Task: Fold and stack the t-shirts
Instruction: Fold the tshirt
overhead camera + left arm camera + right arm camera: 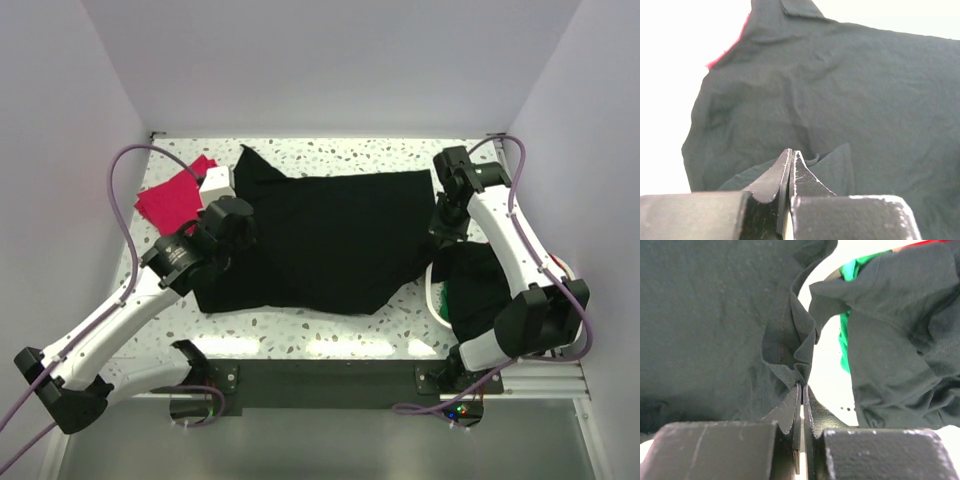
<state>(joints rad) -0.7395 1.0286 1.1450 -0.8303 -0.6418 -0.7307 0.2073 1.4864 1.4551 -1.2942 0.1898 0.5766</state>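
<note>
The large black cloth t-shirt (330, 235) is held stretched out above the middle of the speckled tabletop (330, 338). Its left edge seems to be pinched by the fully closed left tool (791, 153), and its bunched right edge is pinched by the closed right tool (802, 388). If these thin folds are pulled unevenly, the cloth may slip out, or it may be dragged over the folded magenta-pink shirt (170, 200) just beside it.

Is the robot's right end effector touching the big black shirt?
Touching. The right wrist view shows the right end effector shut, with a bunched fold of the large black t-shirt pinched between its fingertips.
</note>
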